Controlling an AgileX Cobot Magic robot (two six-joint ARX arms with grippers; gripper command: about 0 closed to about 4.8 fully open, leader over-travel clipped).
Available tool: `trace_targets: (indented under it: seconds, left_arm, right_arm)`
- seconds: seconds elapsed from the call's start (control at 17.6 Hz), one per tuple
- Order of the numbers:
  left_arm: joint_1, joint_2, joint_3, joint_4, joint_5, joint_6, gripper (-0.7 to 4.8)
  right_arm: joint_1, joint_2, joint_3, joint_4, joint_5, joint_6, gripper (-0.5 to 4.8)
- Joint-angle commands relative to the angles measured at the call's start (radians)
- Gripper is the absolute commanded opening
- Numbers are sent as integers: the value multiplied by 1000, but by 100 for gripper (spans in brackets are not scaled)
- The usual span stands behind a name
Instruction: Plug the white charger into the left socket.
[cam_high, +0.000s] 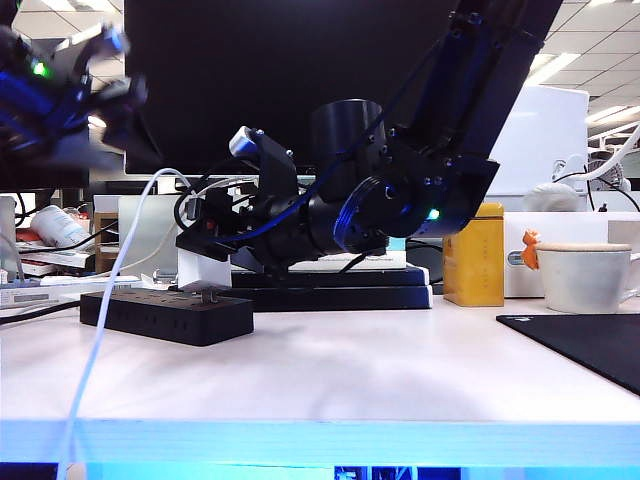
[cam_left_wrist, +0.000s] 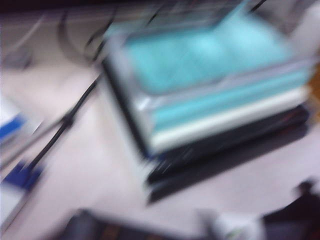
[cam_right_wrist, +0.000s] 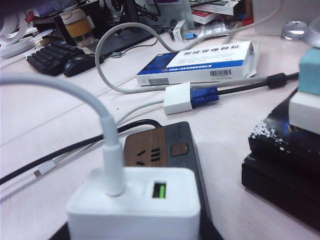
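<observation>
While I'm holding the white charger (cam_right_wrist: 134, 205) in the right gripper (cam_high: 205, 243) over the power strip (cam_high: 165, 313) by the table's left edge, it's looking light, rigid, slick; its flat sides suit gripping. Farther off, the left gripper (cam_high: 85, 75) is hovering, jaws unreadable.

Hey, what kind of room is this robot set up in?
Probably an office: ceiling panel lights overhead, a keyboard and mouse on the desk, and a large monitor behind the arms.

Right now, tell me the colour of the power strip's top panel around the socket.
Wood-brown, on the black strip; right wrist view shows it best.
</observation>
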Motion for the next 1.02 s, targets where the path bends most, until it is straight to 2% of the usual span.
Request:
trace_targets:
  seconds: [0.06,0.23,0.34,0.45,0.68,1.02]
  left_arm:
    - [-10,-1,3,48,31,-8,-5]
    - [-11,26,3,11,47,-47,-5]
    - [-12,46,4,3,168,-98,-5]
    - [-13,46,5,-11,214,-132,-5]
    - [-30,47,5,-95,204,-129,-5]
    - [-102,75,5,-113,181,-122,-5]
  right_arm:
    - [2,-2,-5,-29,-10,-21,211]
    - [3,-2,-5,-29,-10,-21,211]
    - [3,-2,-5,-29,-10,-21,211]
    - [5,-2,-5,-29,-10,-21,211]
    - [6,-2,-5,-29,-10,-21,211]
    - [16,-2,-5,-31,-10,-45,211]
